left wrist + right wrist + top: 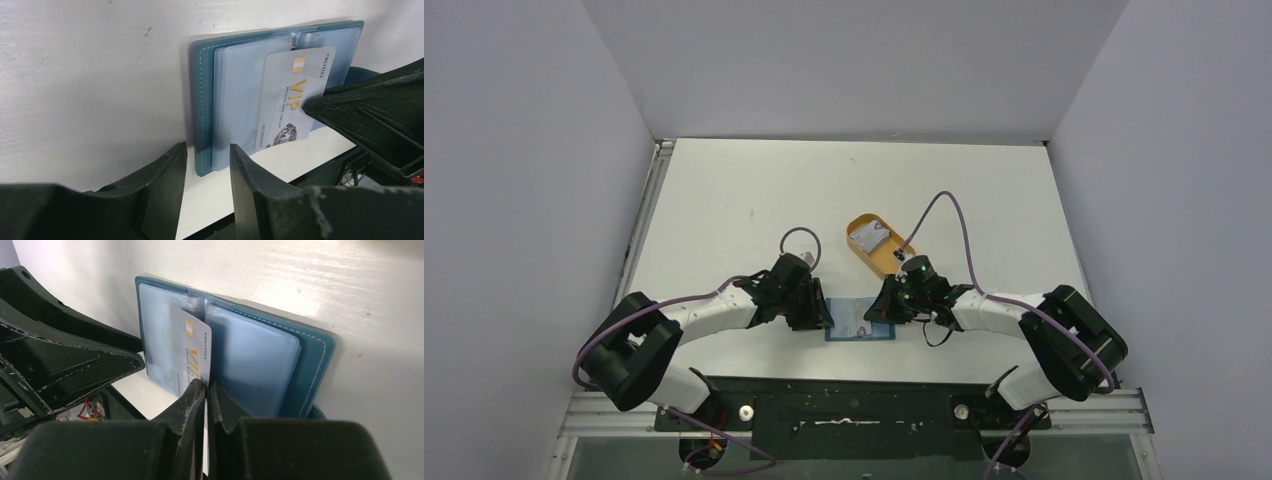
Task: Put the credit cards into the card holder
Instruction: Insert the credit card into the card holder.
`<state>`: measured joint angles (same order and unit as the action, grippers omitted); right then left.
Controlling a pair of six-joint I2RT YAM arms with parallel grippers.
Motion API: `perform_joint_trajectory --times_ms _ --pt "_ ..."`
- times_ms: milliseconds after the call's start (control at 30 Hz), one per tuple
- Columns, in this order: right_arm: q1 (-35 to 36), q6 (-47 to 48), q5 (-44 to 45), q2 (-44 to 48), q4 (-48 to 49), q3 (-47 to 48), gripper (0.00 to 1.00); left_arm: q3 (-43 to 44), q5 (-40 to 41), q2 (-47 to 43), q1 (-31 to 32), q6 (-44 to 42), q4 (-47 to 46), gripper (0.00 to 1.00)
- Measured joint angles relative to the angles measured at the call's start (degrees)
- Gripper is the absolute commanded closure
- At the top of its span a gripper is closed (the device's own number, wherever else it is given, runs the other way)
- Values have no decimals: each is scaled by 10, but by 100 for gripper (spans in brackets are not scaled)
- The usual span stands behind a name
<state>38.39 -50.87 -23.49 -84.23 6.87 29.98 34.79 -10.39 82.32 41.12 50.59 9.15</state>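
Observation:
The teal card holder [861, 322] lies open on the table between my two grippers, with light-blue clear pockets showing. It also shows in the left wrist view [204, 100] and the right wrist view [312, 365]. My right gripper [206, 384] is shut on a silvery credit card [196, 347] printed "VIP". The card's far end sits at the fold between the pocket leaves, and the card also shows in the left wrist view [287, 95]. My left gripper [209, 152] is open and empty. Its fingertips stand either side of the holder's left edge, just short of it.
An orange-tan oval tray [860, 222] stands behind the holder, right of centre, with another grey card [871, 237] in it. The right arm's fingers [370, 115] reach over the holder's right half. The table's front edge and black rail lie just below the holder.

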Motion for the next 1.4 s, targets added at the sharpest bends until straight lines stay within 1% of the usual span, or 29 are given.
perform_joint_trajectory --times_ms 300,400,600,833,1033,1067,1233,1300,1400 --pt "23 -17 24 -18 20 3 100 0 -5 2 0 0 -3 66" --pt "30 -24 32 -18 23 6 100 0 -5 2 0 0 -4 70" --pt "45 -39 47 -23 30 9 100 -1 -5 5 -2 0 -4 74" --pt "67 -52 62 -50 38 28 100 -2 -12 8 -3 1 -8 75" --pt "74 -52 71 -53 37 35 99 -2 -12 8 -4 1 -9 75" --pt "75 -52 73 -53 37 35 95 -2 -12 8 -4 1 -9 75" --pt "79 -53 78 -53 33 37 67 -2 -13 8 -4 1 -9 73" --pt "82 -55 79 -53 33 38 59 -2 -14 8 -4 1 -9 70" --pt "87 -55 77 -50 32 45 53 -3 -16 6 -3 1 -13 66"
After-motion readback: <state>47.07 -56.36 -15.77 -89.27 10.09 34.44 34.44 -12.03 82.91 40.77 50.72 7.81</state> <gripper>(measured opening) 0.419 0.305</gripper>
